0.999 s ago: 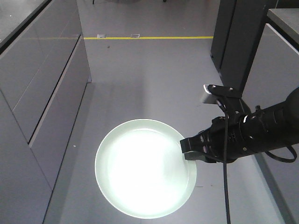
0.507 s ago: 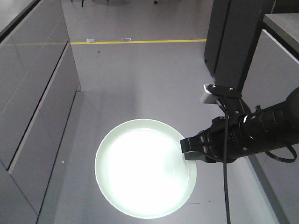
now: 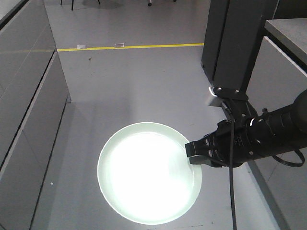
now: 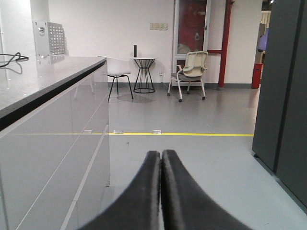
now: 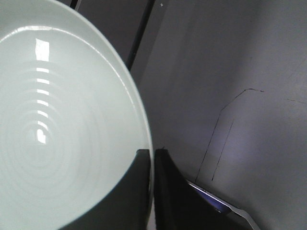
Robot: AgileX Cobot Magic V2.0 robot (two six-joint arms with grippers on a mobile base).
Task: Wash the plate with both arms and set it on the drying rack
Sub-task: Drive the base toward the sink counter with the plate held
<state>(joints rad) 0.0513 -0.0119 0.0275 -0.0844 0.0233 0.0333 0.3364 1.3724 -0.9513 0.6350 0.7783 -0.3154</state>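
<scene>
The pale mint-green plate (image 3: 146, 173) hangs tilted above the grey floor, glaring white under the light. My right gripper (image 3: 190, 154) is shut on its right rim, coming in from the right on a black arm (image 3: 268, 132). In the right wrist view the plate (image 5: 57, 120) fills the left side and the rim passes between the two black fingers (image 5: 141, 165). My left gripper (image 4: 161, 155) is shut with nothing in it, pointing down an aisle; it does not show in the front view. The drying rack is out of view.
A long grey counter with drawers (image 4: 48, 143) runs along the left. A tall dark cabinet (image 3: 235, 43) and another grey counter (image 3: 283, 62) stand on the right. A yellow floor line (image 3: 129, 47) crosses ahead; chairs (image 4: 192, 72) and a small table (image 4: 143, 72) stand far off.
The whole scene has shifted: the floor line and left counter slid left and nearer, the dark cabinet came nearer. The plate and right gripper kept their place in the view.
</scene>
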